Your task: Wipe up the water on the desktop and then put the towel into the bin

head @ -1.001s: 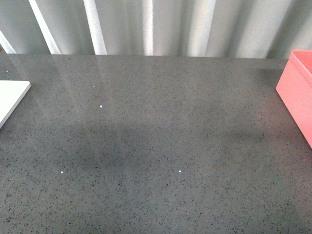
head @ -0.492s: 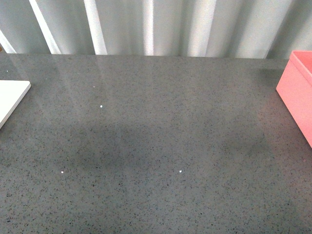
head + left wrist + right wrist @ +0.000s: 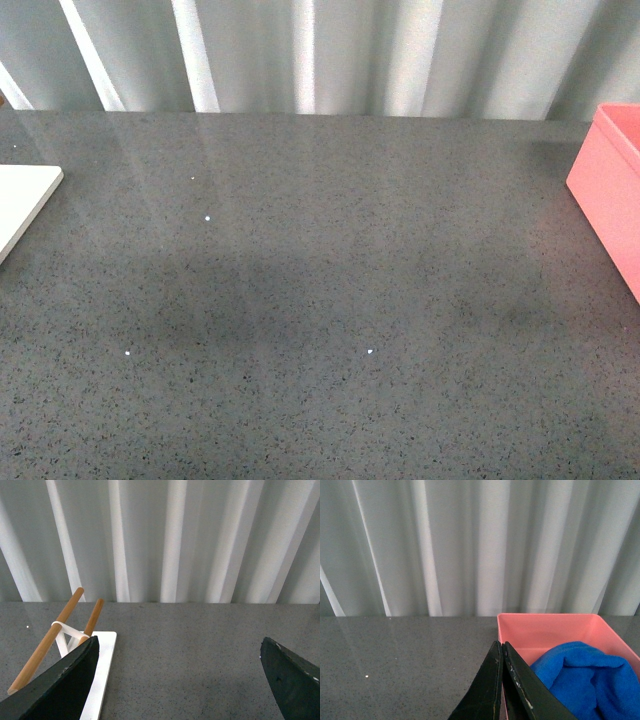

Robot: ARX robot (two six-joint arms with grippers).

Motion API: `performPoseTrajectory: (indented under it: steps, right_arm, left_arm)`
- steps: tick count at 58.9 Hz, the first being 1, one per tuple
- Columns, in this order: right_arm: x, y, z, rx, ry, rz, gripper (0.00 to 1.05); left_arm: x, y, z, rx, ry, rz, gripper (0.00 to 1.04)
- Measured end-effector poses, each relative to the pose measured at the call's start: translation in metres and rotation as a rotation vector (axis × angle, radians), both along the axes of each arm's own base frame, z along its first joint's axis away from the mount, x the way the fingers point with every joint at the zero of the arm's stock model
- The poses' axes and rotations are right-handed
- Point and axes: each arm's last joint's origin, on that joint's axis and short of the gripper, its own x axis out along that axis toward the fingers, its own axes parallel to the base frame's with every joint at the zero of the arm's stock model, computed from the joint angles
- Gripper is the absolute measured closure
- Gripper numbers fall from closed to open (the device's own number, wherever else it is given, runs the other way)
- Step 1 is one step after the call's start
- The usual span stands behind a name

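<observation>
The dark grey speckled desktop (image 3: pixel 320 300) fills the front view. Neither arm shows there. The salmon-pink bin (image 3: pixel 612 195) stands at its right edge. In the right wrist view the blue towel (image 3: pixel 585 680) lies bunched inside the bin (image 3: pixel 545 630). My right gripper (image 3: pixel 501 647) is shut and empty, its tips over the bin's near-left wall, beside the towel. My left gripper (image 3: pixel 177 652) is open and empty above bare desktop (image 3: pixel 180 645).
A flat white board (image 3: pixel 22 200) lies at the desktop's left edge. In the left wrist view it (image 3: pixel 102 670) carries a small white stand with two wooden sticks (image 3: pixel 52 637). A pale corrugated wall (image 3: pixel 320 55) runs behind the desktop.
</observation>
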Motion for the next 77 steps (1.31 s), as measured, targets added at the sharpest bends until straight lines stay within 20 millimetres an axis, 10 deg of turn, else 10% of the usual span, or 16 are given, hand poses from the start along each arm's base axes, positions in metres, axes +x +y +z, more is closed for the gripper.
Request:
performPoseTrajectory:
  steps: [38, 65, 77]
  right_arm:
    - [-0.019, 0.000, -0.004, 0.002, 0.006, -0.003, 1.01]
    - [-0.019, 0.000, -0.004, 0.002, 0.006, -0.003, 0.06]
    - [-0.019, 0.000, -0.004, 0.004, 0.006, -0.002, 0.07]
  left_arm:
    - [0.000, 0.000, 0.000, 0.000, -0.001, 0.000, 0.07]
    - [0.000, 0.000, 0.000, 0.000, -0.001, 0.000, 0.07]
    - [0.000, 0.000, 0.000, 0.000, -0.001, 0.000, 0.07]
